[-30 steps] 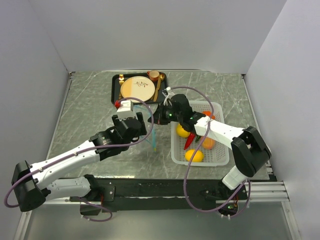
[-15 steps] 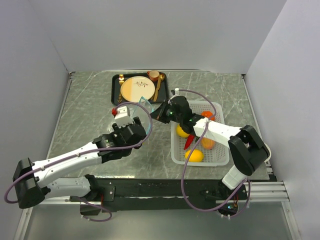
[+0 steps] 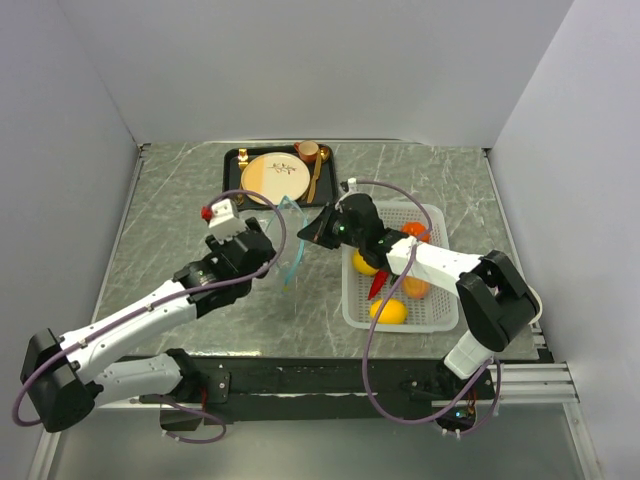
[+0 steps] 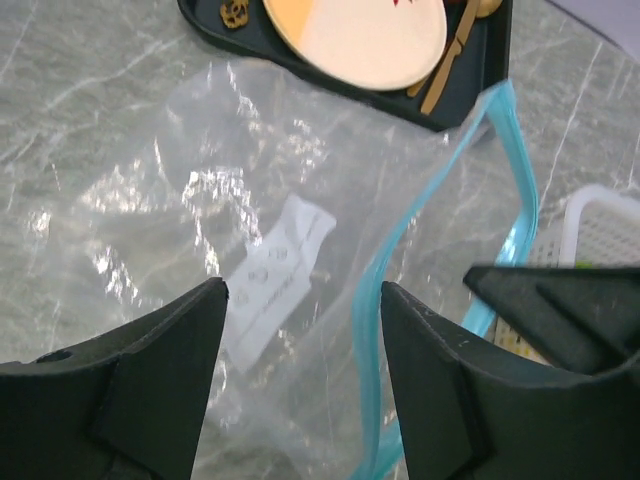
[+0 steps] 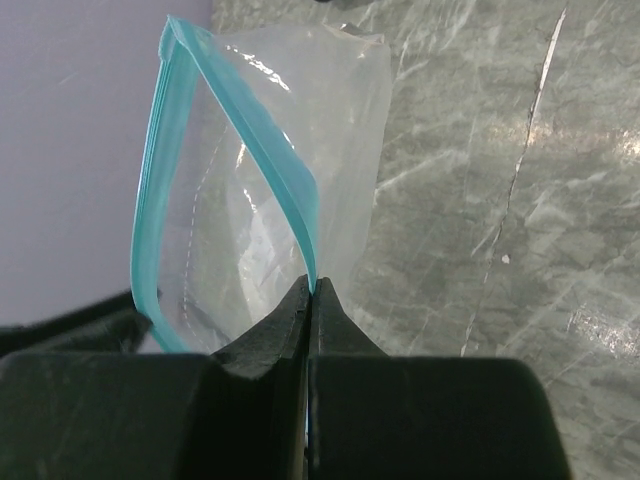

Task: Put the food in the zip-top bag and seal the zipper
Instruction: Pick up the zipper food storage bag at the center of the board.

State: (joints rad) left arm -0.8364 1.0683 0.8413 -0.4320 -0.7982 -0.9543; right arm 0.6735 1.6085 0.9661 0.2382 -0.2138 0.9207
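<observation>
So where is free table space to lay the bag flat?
Bare table lies left of the tray, and behind the basket, right of the tray. The middle is crowded: the left gripper, the right gripper and the bag meet there.

The bag point(image 4: 180, 190) is clear, its zipper point(image 5: 290, 180) teal and its label point(image 4: 275, 275) white (faint grey print). The table point(image 3: 170, 200) is grey, veined marble. The plate point(image 3: 272, 177) is cream and tan on a black tray point(image 3: 231, 166). In the white basket point(image 3: 430, 322): yellow lemons point(image 3: 388, 311), a red chili point(image 3: 379, 283), an orange peach point(image 3: 416, 287).
</observation>
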